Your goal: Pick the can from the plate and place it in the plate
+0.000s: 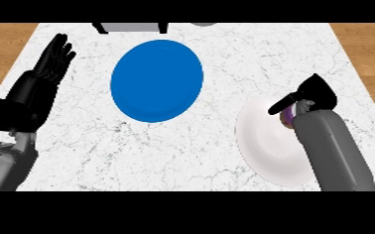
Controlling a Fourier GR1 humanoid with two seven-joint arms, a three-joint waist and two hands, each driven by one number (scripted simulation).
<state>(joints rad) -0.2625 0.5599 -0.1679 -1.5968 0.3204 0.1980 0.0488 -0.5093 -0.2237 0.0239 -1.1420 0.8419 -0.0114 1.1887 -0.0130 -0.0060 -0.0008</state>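
A blue plate (156, 80) lies near the middle of the marble counter with nothing on it. A white plate (264, 144) sits at the right. My right hand (315, 95) is over the white plate's right side, fingers curled round a purple can (290, 115). Only a small part of the can shows under the hand and forearm. My left hand (51, 62) rests at the left edge, fingers straight and pointing up, holding nothing.
A grey object (132, 27) stands at the counter's far edge, cut off by the view's top, with another grey thing (205, 24) to its right. Wooden floor shows beyond the counter's left and right edges.
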